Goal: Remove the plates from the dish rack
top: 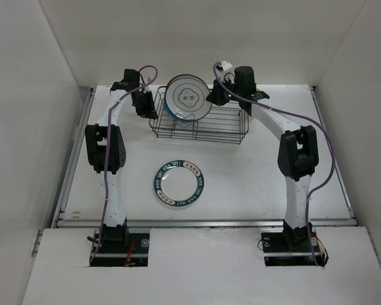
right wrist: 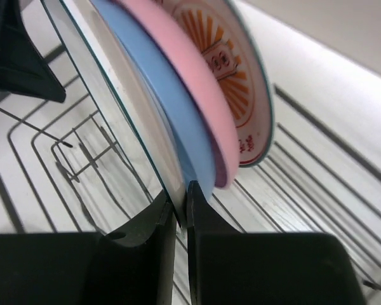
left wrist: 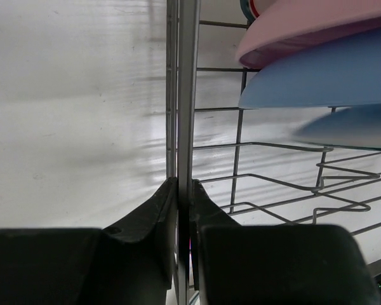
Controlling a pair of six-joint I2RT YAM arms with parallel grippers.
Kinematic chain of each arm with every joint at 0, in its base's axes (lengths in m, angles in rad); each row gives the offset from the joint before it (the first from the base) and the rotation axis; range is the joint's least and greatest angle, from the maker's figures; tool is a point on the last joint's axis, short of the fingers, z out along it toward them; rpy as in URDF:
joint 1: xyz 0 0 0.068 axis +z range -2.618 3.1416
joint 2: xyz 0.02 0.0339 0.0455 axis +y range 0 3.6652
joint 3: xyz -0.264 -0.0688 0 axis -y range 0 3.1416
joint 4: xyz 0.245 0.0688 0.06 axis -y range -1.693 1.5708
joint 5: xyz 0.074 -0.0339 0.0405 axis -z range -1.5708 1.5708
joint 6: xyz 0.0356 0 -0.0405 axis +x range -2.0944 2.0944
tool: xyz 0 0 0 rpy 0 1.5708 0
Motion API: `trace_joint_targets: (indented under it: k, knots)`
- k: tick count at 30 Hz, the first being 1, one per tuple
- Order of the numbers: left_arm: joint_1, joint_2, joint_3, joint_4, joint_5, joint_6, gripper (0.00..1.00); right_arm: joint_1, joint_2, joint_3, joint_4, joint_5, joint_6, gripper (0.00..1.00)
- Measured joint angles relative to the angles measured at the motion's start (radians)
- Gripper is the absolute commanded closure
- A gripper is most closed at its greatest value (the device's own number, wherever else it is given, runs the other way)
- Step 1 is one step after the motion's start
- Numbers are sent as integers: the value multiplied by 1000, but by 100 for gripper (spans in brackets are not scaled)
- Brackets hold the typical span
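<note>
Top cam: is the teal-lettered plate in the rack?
No, the teal-lettered plate lies flat on the table, in front of the dish rack and apart from it.

From above, the white plate (top: 188, 96) mostly hides the others behind it in the dish rack (top: 200, 127), the left wrist view cuts off the pink plate (left wrist: 305, 28) and blue plate (left wrist: 324, 79) at its right edge, and lettering on the teal-rimmed plate (top: 180, 182) is too small to read.
</note>
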Motion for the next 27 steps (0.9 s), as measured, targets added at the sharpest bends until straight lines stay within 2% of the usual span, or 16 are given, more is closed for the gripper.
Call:
trace_joint_targets:
  k: [5, 10, 13, 20, 27]
  knots:
    - [0, 0, -12, 1, 0, 1, 100, -1, -147, -50, 4, 53, -6, 100]
    - [0, -2, -42, 6, -3, 1, 100, 1, -283, -50, -1, 3, 21, 100]
    - [-1, -3, -44, 9, -5, 0, 100, 1, -322, -48, -31, -79, 14, 100]
    - [-8, -5, -45, 10, -10, 0, 100, 31, -327, -109, -279, -244, -87, 100]
    - [-16, -6, -34, -11, -45, 0, 83, 182, -305, -231, -532, -234, -195, 100]
